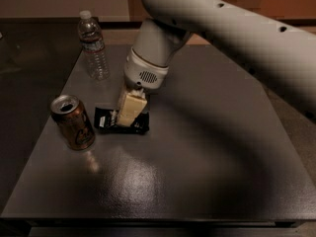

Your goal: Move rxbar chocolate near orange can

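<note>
The rxbar chocolate (104,119) is a flat black wrapped bar lying low on the dark table (197,162), just right of the orange can (73,123). The can stands upright with its silver top open, a small gap between it and the bar's left end. My gripper (127,118) comes down from above, and its cream fingers (131,106) are opening over the middle of the bar. The fingers hide the bar's centre.
A clear plastic water bottle (93,45) stands upright at the table's back left, behind the can. My large white arm (222,28) spans the upper right of the view. The table's front edge runs along the bottom.
</note>
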Action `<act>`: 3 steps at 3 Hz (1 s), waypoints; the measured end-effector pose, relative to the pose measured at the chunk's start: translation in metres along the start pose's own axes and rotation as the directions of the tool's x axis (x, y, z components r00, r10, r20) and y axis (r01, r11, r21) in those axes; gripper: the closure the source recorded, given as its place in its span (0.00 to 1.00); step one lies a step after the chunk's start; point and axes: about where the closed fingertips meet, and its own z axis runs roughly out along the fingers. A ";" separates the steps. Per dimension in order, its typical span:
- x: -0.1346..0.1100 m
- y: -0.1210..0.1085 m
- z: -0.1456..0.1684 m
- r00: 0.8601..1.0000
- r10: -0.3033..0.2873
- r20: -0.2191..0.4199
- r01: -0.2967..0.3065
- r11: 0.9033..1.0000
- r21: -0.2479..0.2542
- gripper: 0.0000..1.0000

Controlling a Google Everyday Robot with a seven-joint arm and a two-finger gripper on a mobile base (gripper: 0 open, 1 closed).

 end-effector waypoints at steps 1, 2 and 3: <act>-0.001 0.000 0.000 1.000 -0.001 0.000 0.001 1.000 0.001 0.35; -0.002 0.000 0.001 1.000 -0.003 0.001 0.003 1.000 0.002 0.13; -0.003 0.001 0.001 1.000 -0.005 0.001 0.005 1.000 0.004 0.00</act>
